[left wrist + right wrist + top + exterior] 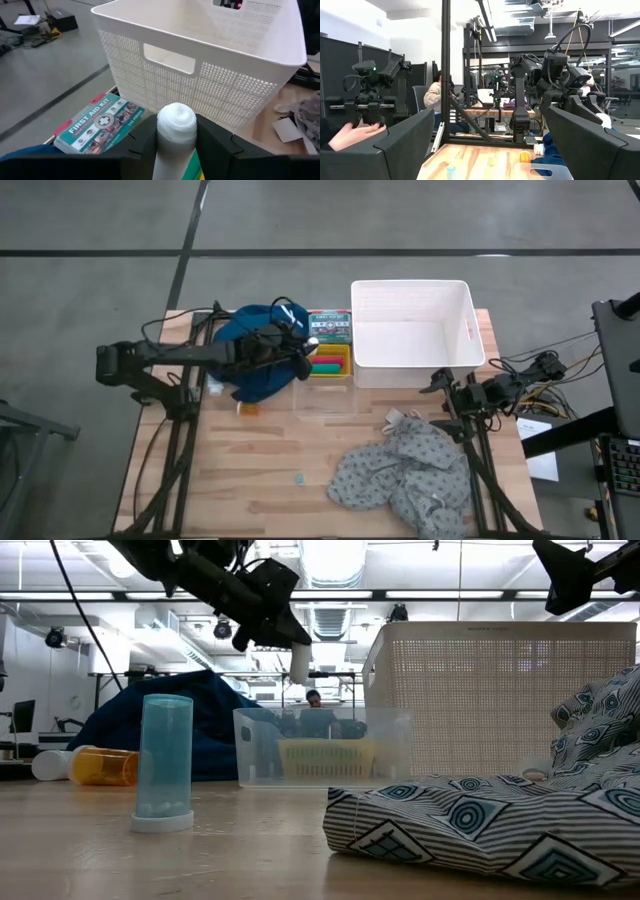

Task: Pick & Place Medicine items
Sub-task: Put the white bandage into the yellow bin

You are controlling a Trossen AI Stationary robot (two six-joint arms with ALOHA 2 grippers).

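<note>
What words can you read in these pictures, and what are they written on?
"FIRST AID KIT": on the green and white first aid box lying beside the white basket.
"110 PIECES", probably: on the same box's side, too blurred to be sure.
The box's other small print is too small to read.

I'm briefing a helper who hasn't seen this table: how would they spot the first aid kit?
Find the big white basket at the table's far edge. Just beside it, towards the blue cloth, lies the first aid kit, behind a yellow tray. It is the only flat green printed box, lettered FIRST AID KIT.
</note>
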